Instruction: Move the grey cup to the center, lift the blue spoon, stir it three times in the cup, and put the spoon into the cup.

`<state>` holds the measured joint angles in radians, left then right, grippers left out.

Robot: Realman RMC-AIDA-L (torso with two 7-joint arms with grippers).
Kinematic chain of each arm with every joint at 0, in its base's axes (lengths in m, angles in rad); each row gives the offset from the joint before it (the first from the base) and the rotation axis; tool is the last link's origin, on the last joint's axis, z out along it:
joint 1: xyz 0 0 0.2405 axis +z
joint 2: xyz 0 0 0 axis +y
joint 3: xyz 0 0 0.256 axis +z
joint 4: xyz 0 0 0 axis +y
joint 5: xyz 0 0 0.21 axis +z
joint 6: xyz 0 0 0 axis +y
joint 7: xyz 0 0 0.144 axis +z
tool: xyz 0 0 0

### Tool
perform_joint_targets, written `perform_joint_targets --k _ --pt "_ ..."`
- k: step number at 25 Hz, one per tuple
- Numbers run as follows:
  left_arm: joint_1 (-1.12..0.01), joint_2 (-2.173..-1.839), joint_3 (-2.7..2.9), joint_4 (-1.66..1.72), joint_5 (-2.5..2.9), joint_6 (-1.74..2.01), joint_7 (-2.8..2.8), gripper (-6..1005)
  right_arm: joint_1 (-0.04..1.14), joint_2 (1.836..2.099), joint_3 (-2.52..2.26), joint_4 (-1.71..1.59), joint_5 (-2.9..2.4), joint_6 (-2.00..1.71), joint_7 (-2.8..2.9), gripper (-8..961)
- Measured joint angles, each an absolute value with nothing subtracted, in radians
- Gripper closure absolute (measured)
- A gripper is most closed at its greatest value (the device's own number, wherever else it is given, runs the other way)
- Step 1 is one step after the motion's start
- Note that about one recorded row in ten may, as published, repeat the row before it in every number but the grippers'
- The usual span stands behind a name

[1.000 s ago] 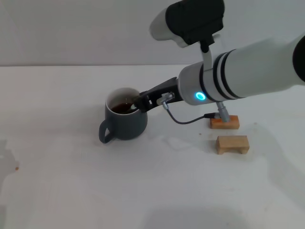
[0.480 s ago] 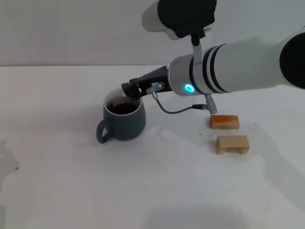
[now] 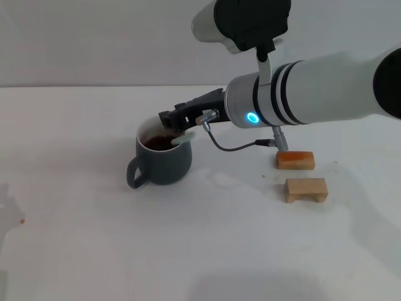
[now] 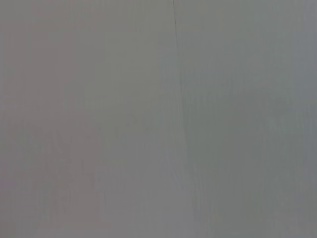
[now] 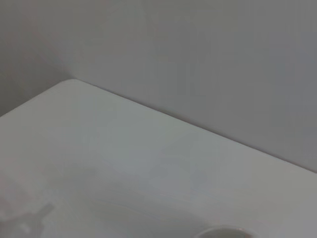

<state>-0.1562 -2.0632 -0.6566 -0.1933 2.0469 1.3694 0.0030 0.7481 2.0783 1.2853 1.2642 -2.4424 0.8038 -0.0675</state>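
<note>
A white table [image 3: 94, 251] meets a plain grey wall. The grey cup [image 3: 164, 158] stands left of centre; the right gripper [image 3: 177, 121] above its rim is letting go of the blue spoon [image 3: 182, 140]. The head and right wrist views show the table's far edge.

The cup [image 3: 164, 158] is looking like matt glazed ceramic, the two blocks [image 3: 305, 189] bare wood, the table [image 3: 188, 251] smooth and matt.
</note>
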Motion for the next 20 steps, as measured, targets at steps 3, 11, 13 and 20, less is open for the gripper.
perform_joint_targets --k 3,11,13,20 --pt "-0.154 -2.063 -0.657 -0.194 2.048 1.38 0.003 1001 0.735 2.077 1.286 1.279 -2.434 0.804 -0.068 689" --pt "-0.143 -2.063 -0.657 -0.2 2.05 1.388 0.003 1000 0.641 2.076 1.302 1.358 -2.449 0.717 -0.108 605" --pt "-0.141 -2.063 -0.657 -0.202 2.05 1.39 0.003 1000 0.615 2.076 1.302 1.368 -2.45 0.679 -0.13 585" --pt "-0.139 -2.063 -0.657 -0.204 2.047 1.399 0.003 1000 0.338 2.077 1.129 1.425 -2.459 0.101 -0.361 564"
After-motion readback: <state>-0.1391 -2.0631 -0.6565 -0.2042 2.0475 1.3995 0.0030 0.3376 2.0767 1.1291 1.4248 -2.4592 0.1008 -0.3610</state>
